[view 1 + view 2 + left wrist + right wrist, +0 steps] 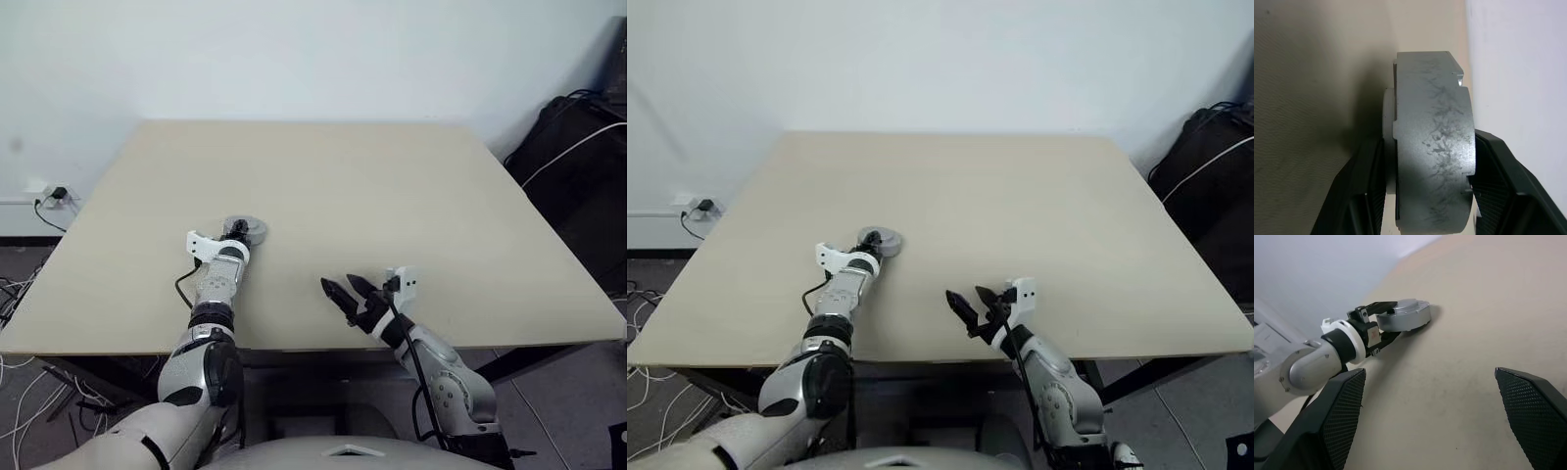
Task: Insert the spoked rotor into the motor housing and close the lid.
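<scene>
Silvery-grey lid (1403, 315), a round disc, lies flat on the beige counter (392, 196), its broad faces level and its axis upright. In the left wrist view its scuffed grey rim stands between the two black fingers (1364, 196), one at each side. Left claw (238, 232) pinches the lid across its thickness, reaching forward and slightly downward over the counter's near-left part. Right claw (340, 287), fingers spread wide and holding nothing, hovers near the counter's front edge, well apart from the lid.
</scene>
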